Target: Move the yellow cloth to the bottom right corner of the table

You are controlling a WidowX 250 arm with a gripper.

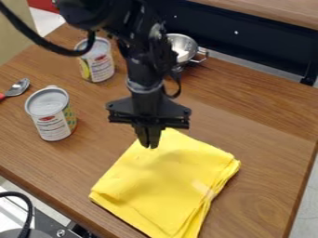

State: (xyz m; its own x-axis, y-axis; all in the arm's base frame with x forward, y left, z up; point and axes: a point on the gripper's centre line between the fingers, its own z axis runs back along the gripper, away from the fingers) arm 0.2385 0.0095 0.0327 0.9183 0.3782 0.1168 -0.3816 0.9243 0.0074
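The black gripper (148,145) hangs down over the upper edge of the yellow cloth (162,186), its two fingertips close together and shut. Folded and lying flat, the cloth spans the lower middle of the wooden table (273,181), with its lower corner running to the bottom of the view. Whether the fingertips touch the cloth or hover just above it, I cannot tell. A small part of the cloth's top corner is hidden behind the gripper.
Two cans stand at the left, one nearer (51,114) and one farther back (97,60). A spoon (19,87) lies at the left edge. Behind the arm sits a metal strainer or bowl (182,46). The table's right edge runs down the lower right.
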